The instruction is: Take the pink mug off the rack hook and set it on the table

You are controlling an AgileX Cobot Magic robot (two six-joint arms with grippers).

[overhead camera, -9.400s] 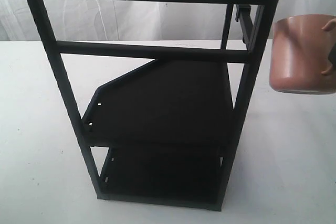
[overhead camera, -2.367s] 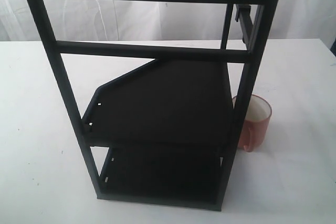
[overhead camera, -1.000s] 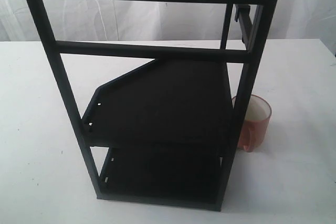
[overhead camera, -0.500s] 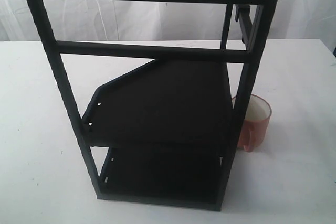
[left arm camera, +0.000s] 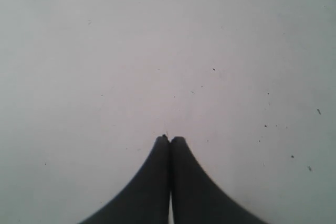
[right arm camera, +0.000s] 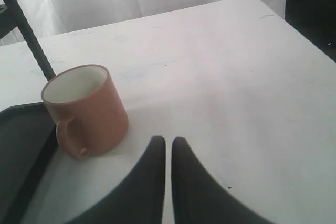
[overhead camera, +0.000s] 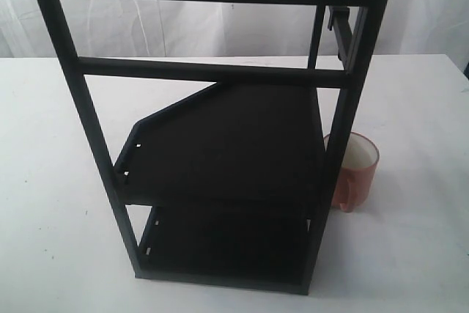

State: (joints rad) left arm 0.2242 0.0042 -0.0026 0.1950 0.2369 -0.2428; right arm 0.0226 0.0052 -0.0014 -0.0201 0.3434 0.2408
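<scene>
The pink mug (overhead camera: 357, 170) stands upright on the white table (overhead camera: 418, 108), just right of the black rack (overhead camera: 220, 144), its handle toward the front. The rack hook (overhead camera: 338, 16) on the upper bar carries nothing. In the right wrist view the mug (right arm camera: 86, 109) shows its white inside, with the handle facing the camera. My right gripper (right arm camera: 166, 140) is shut and empty, apart from the mug, over bare table. My left gripper (left arm camera: 169, 139) is shut with nothing in it, above plain white tabletop (left arm camera: 157, 51). Neither gripper shows in the exterior view.
The tall rack has two dark shelves (overhead camera: 227, 141) and fills the middle of the table. A rack post (right arm camera: 26, 30) and a dark shelf edge (right arm camera: 21, 145) stand close beside the mug. The table's edge (right arm camera: 310, 35) drops off beyond the mug.
Long ago the mug hung in the air at the right edge; since 2.4 s ago it has stood on the table unmoved.
</scene>
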